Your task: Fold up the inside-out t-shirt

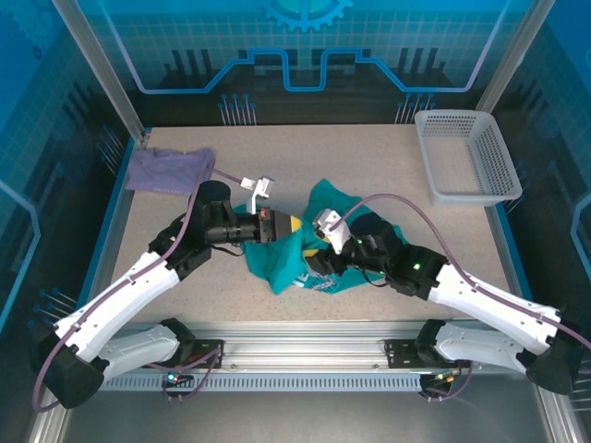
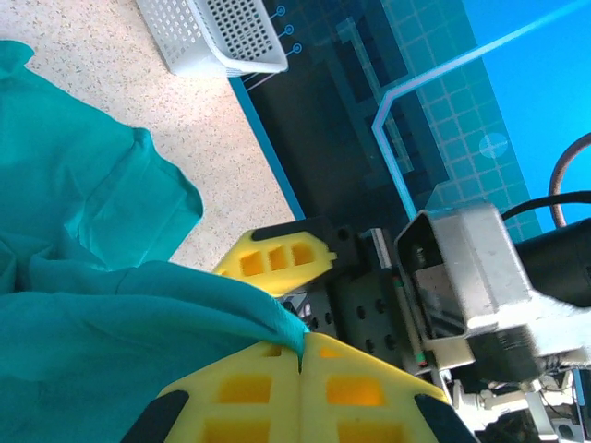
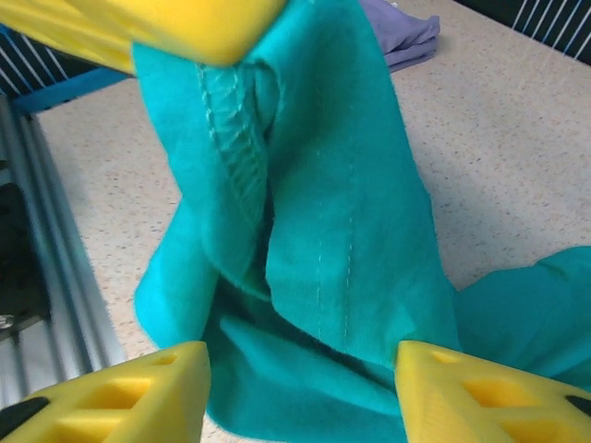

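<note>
The teal inside-out t-shirt [image 1: 295, 263] is bunched at the table's centre, with part of it lifted off the surface. My left gripper [image 1: 294, 224] is shut on a hemmed edge of the t-shirt [image 2: 92, 341], which is pinched between its yellow fingertips [image 2: 277, 388]. In the right wrist view the t-shirt [image 3: 342, 212] hangs down from the left gripper's yellow finger [image 3: 166, 28], seams showing. My right gripper [image 3: 300, 392] stands open close to the hanging fabric, its fingers [image 3: 148, 392] spread either side of the lower folds. From above, the right gripper [image 1: 320, 247] sits just right of the left one.
A smaller lavender shirt [image 1: 171, 169] lies folded at the back left [image 3: 402, 32]. A white perforated basket [image 1: 466, 157] stands at the back right [image 2: 212, 32]. A metal rail [image 1: 305, 355] runs along the near table edge.
</note>
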{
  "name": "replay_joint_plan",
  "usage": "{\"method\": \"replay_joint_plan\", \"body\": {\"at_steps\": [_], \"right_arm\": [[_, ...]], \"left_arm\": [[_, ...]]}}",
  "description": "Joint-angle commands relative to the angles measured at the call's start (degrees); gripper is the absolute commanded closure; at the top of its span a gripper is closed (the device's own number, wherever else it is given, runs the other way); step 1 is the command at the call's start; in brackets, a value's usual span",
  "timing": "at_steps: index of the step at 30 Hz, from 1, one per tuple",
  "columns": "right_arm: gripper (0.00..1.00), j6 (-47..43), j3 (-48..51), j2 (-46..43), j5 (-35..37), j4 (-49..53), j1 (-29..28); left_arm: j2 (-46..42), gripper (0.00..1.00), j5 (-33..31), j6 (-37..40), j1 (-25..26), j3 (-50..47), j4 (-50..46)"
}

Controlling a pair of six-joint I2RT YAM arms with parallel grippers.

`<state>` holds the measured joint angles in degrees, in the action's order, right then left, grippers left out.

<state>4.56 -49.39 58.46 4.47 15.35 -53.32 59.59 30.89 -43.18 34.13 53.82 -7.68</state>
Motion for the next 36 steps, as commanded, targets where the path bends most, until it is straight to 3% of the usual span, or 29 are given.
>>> {"method": "replay_joint_plan", "body": {"at_steps": [1, 5, 8, 10, 15, 19, 23, 31, 36], "right_arm": [[0.52, -0.5, -2.4, 1.0, 8.3, -4.2, -1.3], [0.82, -0.2, -1.6, -0.5, 12.3, -4.8, -0.8], [1.00, 0.1, -1.3, -3.5, 8.1, -3.2, 1.2], [1.00, 0.3, 0.3, -5.5, 1.0, -1.6, 3.8], [1.00, 4.9, -3.3, -5.2, -32.1, 2.6, 15.4], [1.00, 14.0, -2.7, -2.9, -45.1, -5.8, 19.2], [1.00, 19.4, -2.7, -0.6, -47.3, -11.9, 20.0], [1.00, 26.3, -1.9, 3.0, -43.4, -18.3, 20.5], [1.00, 26.2, -1.5, 3.2, -40.5, -18.6, 20.5]], "left_arm": [[-0.4, 1.00, -0.4, 0.7, 0.3, 0.5, -0.7], [-0.1, 1.00, -1.9, 2.2, 0.2, 0.8, -2.4], [0.2, 1.00, -3.4, 2.7, -0.4, 0.9, -3.0], [0.3, 1.00, -4.7, 2.7, -1.1, 0.9, -2.5], [1.0, 1.00, -13.5, 7.8, -2.4, 3.0, -5.6], [3.1, 0.94, -19.6, 13.3, -2.4, 4.9, -8.7], [3.5, 0.87, -25.0, 17.1, -2.4, 5.4, -13.6], [-3.0, 0.56, -30.8, 19.5, 1.9, 2.1, -19.8], [-3.7, 0.49, -31.3, 18.7, 5.7, 1.9, -19.4]]}}
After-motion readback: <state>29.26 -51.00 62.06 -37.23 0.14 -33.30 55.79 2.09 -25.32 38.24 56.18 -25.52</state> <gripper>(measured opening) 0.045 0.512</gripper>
